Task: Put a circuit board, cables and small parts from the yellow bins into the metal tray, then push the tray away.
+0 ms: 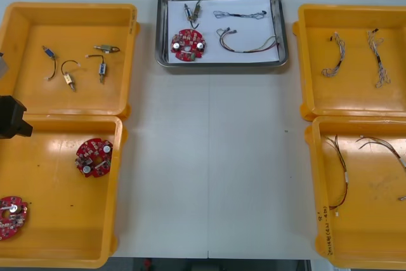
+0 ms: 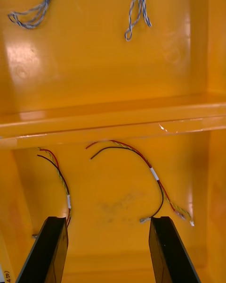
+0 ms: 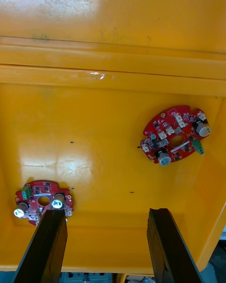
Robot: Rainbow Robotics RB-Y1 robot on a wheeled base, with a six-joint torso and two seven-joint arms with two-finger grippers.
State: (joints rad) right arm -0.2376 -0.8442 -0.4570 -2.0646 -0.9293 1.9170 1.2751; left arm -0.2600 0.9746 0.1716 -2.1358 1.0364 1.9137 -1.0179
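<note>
Left gripper (image 3: pixel 106 213): I found its fingers spread wide and holding nothing, above the near left bin (image 3: pixel 103 137). Two boards lay in that bin, the far board (image 3: pixel 176 134) beyond the fingers and the near board (image 3: pixel 42 202) right at one fingertip; I could not tell whether they touched

Right gripper (image 2: pixel 107 219): its fingers were just as wide and empty, above the near right bin (image 2: pixel 113 203). A red and black cable (image 2: pixel 153 174) lay between the fingers, its end close to one of them. A second cable (image 2: pixel 61 179) lay beside the other finger

Far right bin (image 2: pixel 94 66): it held twisted cables (image 2: pixel 139 9)

Metal tray (image 1: pixel 285 30): it sat at the far middle of the table, white inside. I counted a tray board (image 1: pixel 188 44), a small metal part (image 1: pixel 192 11), a dark cable (image 1: pixel 238 14) and a coloured cable (image 1: pixel 250 46)

Far left bin (image 1: pixel 25 14): it held loose metal parts (image 1: pixel 68 80)
</note>
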